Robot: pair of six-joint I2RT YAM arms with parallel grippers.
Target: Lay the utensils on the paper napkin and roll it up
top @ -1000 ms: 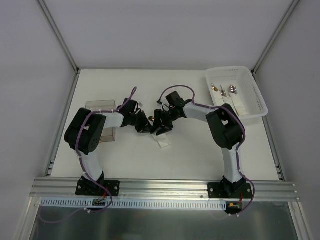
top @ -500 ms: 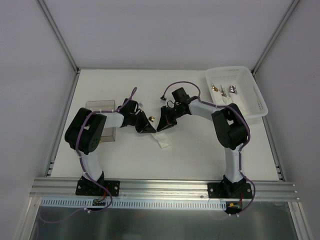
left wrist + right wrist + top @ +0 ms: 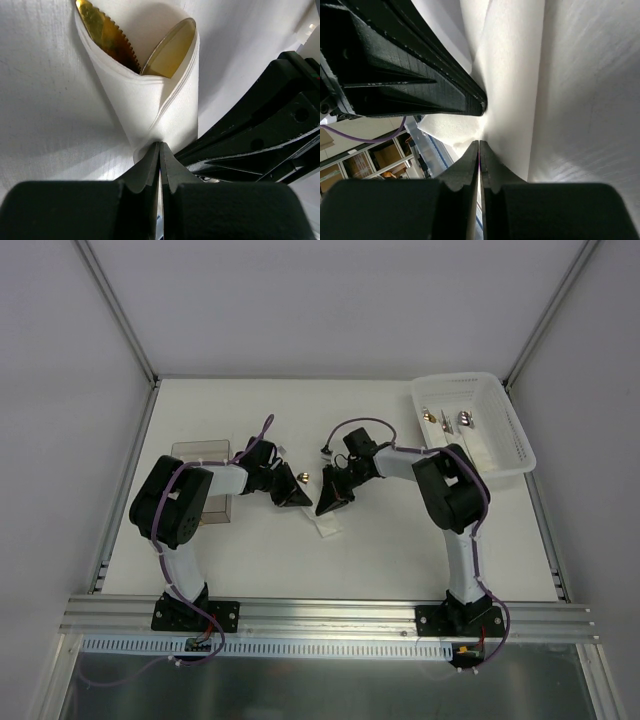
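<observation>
Pinching napkin [image 3: 150, 100] | left hand [image 3: 160, 146]; right hand [image 3: 479, 145]; both clamped on it | left wrist shows gold utensils [image 3: 170, 50] inside

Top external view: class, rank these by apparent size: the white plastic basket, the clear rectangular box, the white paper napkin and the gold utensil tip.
1. White plastic basket
2. Clear rectangular box, though partly hidden
3. White paper napkin, only partly showing
4. Gold utensil tip, a tiny speck

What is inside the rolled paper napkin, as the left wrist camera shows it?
A gold serrated knife blade and a gold spoon bowl stick out of the open end of the napkin. Their handles are covered by the paper.
</observation>
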